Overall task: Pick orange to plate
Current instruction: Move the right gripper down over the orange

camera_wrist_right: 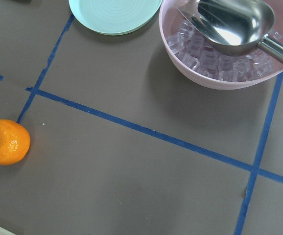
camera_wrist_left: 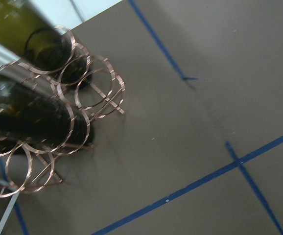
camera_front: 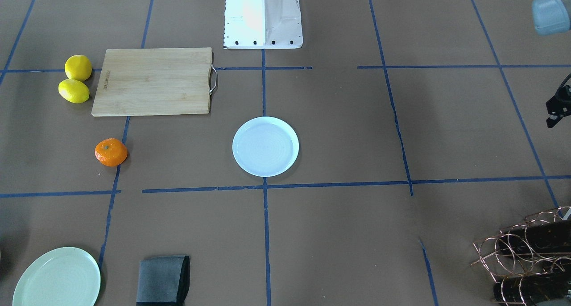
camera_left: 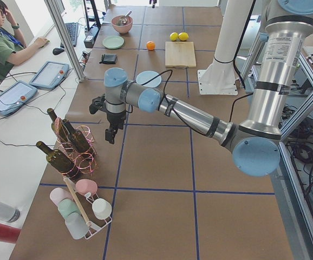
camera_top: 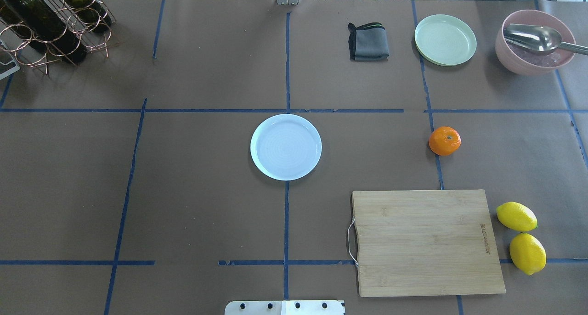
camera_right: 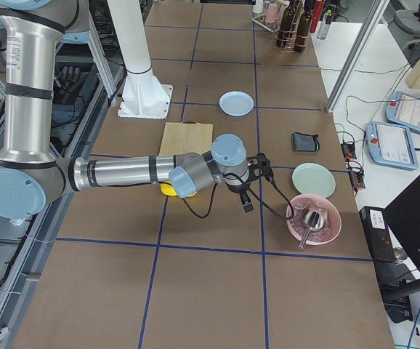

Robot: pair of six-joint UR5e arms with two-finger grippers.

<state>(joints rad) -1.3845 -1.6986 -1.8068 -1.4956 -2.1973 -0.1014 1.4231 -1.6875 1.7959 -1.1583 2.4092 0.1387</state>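
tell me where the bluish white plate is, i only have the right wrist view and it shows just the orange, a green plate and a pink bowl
Observer: The plate sits at the middle of the table, to the robot's left of the orange and about as far out from the base.
Operator: anything lying between them
Observer: No, only bare table and blue tape. The cutting board lies nearer the robot, off that line.
Operator: where is the right gripper
Observer: The exterior right view shows the right gripper hanging above the table near the pink bowl. I cannot tell whether it is open or shut.
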